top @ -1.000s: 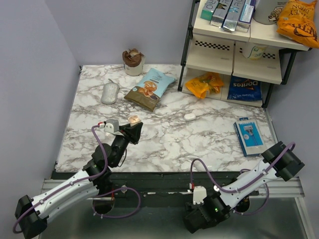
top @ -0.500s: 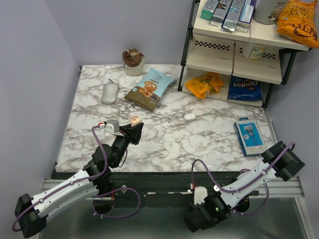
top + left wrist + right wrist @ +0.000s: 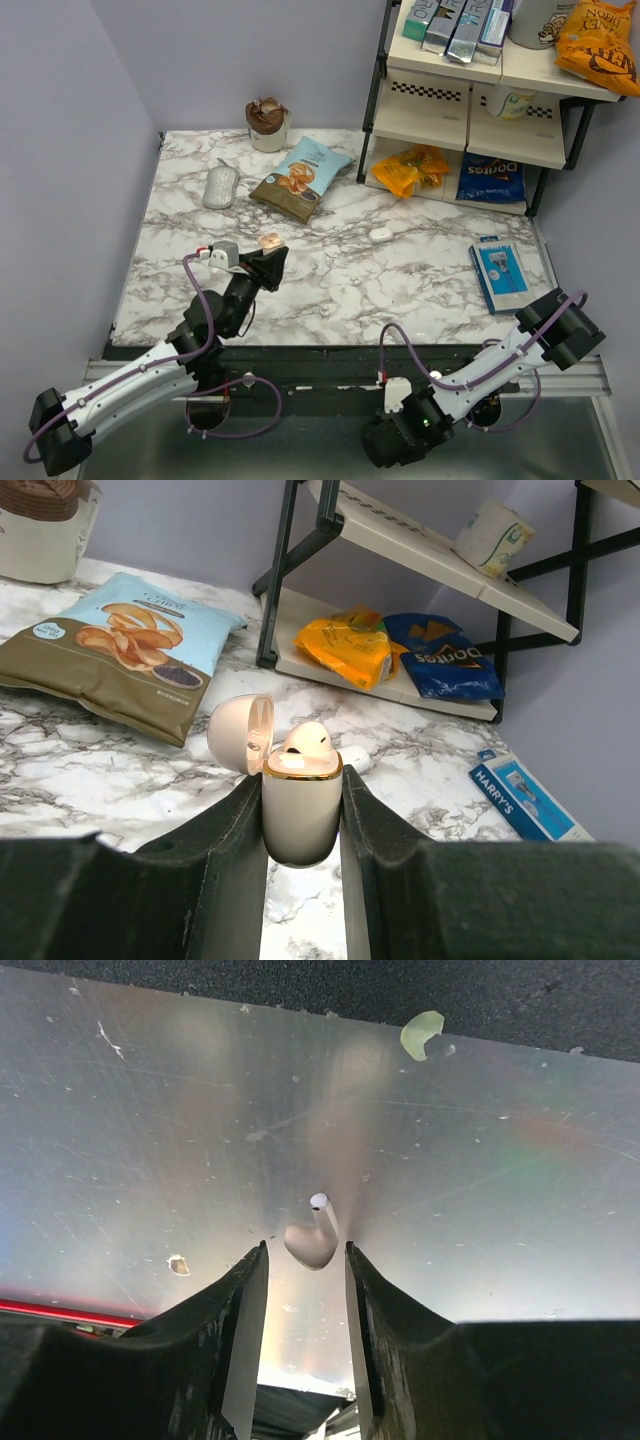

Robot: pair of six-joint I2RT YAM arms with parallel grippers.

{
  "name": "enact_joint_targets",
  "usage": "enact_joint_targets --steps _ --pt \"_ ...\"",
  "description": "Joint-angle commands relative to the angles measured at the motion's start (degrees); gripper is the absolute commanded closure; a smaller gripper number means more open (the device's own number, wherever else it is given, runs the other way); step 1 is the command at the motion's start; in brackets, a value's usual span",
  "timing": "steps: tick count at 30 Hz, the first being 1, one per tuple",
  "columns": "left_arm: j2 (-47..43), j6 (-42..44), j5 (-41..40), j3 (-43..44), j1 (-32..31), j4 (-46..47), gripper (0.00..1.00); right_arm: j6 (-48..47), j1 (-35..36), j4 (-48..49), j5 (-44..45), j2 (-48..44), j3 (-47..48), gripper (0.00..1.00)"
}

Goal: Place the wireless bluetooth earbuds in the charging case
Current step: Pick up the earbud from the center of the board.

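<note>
The charging case point(image 3: 302, 805) is cream with a gold rim, and its lid point(image 3: 240, 732) is flipped open to the left. My left gripper point(image 3: 300, 782) is shut on its body and holds it upright above the marble table point(image 3: 330, 280). One earbud point(image 3: 305, 742) sits in the case's right well. In the top view the case point(image 3: 268, 240) shows at the left fingertips. A second earbud point(image 3: 315, 1235) lies on a scratched metal surface point(image 3: 480, 1160) below the table's near edge. My right gripper point(image 3: 306, 1250) straddles it, open, with a thin gap on each side.
A small white object point(image 3: 380, 234) lies mid-table. A grey oval object point(image 3: 221, 186), a chip bag point(image 3: 302, 178) and a cup point(image 3: 267, 124) sit at the back. A blue Harry's box point(image 3: 502, 272) lies at the right. The shelf rack point(image 3: 470, 110) holds snack bags.
The right gripper's jaws have narrowed around the earbud, and the right arm has sunk slightly lower. The left gripper and the case have not moved.
</note>
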Motion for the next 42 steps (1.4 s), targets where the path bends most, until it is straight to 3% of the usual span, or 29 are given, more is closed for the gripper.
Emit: enact_joint_targets --steps 1,7,16,25,29,31,32,33,34,36,39,42 --pt "-1.7 -0.3 -1.6 -0.4 -0.6 0.3 1.00 2.9 -0.9 1.8 2.1 2.2 0.2 0.57" --pt "-2.4 -0.2 -1.9 -0.5 -0.7 -0.4 1.00 2.8 -1.9 2.9 2.0 1.5 -1.4 0.64" --pt "-1.6 0.9 -2.2 -0.5 -0.8 0.7 1.00 0.9 -2.6 0.8 2.8 -0.5 -1.0 0.83" --pt "-1.8 3.3 -2.8 1.5 -0.8 0.8 1.00 -6.5 -4.7 -23.6 15.7 -3.4 16.7 0.90" --pt "-2.8 4.4 -3.6 2.4 -0.8 -0.4 1.00 -12.3 -13.8 -27.9 22.0 -10.5 16.9 0.92" --pt "-3.3 4.4 -3.7 3.0 -0.8 -1.2 1.00 -18.1 -17.3 -27.5 23.1 -13.7 15.8 0.86" --pt "-3.3 4.3 -3.5 3.1 -0.8 -1.8 1.00 -18.4 -18.9 -27.3 23.1 -14.5 15.1 0.77" --pt "-3.8 4.1 -3.5 3.1 -0.8 -2.2 1.00 -19.0 -19.0 -26.5 21.8 -15.1 14.2 0.58" --pt "-3.9 4.0 -3.4 2.9 -0.8 -2.5 1.00 -19.6 -19.0 -25.7 20.5 -15.5 13.3 0.51" --pt "-4.4 3.6 -3.5 2.5 -0.8 -3.0 1.00 -19.5 -18.9 -23.9 14.9 -15.0 9.3 0.45" --pt "-4.8 3.2 -3.8 1.4 -0.8 -3.0 1.00 -17.6 -15.9 -18.4 9.7 -12.5 4.1 0.44" --pt "-4.8 3.0 -3.7 0.9 -0.8 -2.9 1.00 -17.4 -13.6 -14.5 7.2 -6.7 4.9 0.43"
